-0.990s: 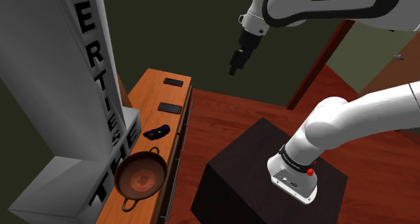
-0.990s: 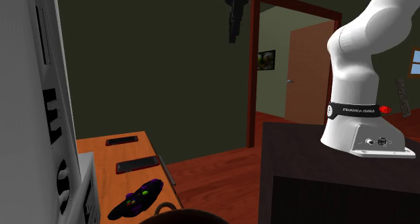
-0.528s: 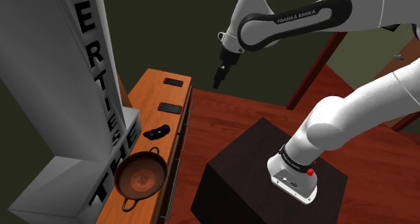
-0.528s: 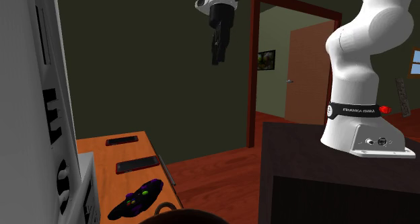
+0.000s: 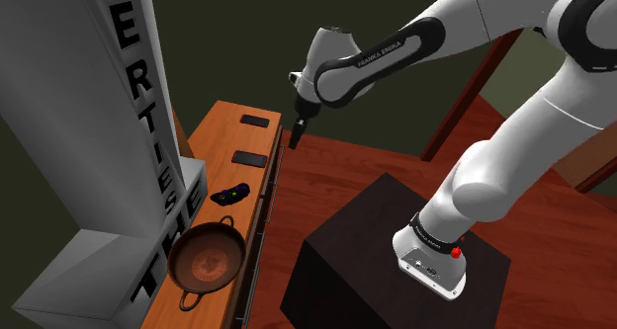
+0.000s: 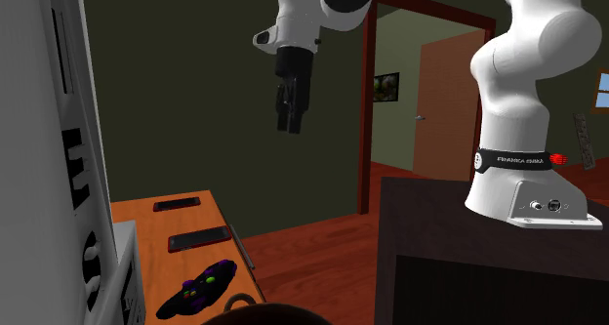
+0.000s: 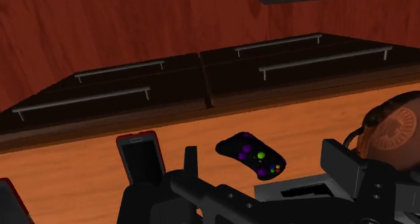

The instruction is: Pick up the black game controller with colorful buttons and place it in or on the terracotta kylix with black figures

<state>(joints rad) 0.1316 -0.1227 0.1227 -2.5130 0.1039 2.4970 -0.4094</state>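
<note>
game controller [image 7: 252, 155] lies untouched on the surface [image 5: 222, 139]; end effector [image 5: 296, 136], fingers apart and empty, has dropped closer.

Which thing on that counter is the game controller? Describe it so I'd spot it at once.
Look at the orange wooden counter beside the tall grey block with black letters. On it, the controller lies between a flat dark phone and a round brown two-handled bowl. It alone is black, winged and dotted with green and purple buttons.
</note>
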